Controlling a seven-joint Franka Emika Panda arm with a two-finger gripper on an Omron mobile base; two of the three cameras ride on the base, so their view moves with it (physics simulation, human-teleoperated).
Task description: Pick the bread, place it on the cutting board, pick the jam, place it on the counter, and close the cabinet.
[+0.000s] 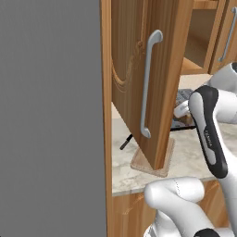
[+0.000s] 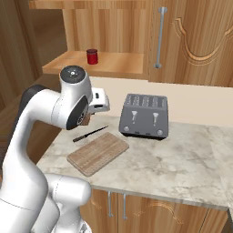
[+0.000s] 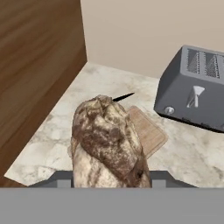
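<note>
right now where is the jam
The jam stands upright on the open cabinet's wooden shelf in the right base view, up left of the toaster and above the cutting board on the counter.

White rounded arm [image 2: 27, 150]; dark joint bands; grey-capped joint.

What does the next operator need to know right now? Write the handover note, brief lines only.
Tool: shut on the bread, carried above the counter, not yet set down.
Cutting board: flat on the counter left of the toaster, nothing on it, a knife just behind it.
Jam: upright on the cabinet shelf.
Cabinet: door open.
Done: bread picked.
Left: put the bread on the board, move the jam down to the counter, close the cabinet door.
</note>
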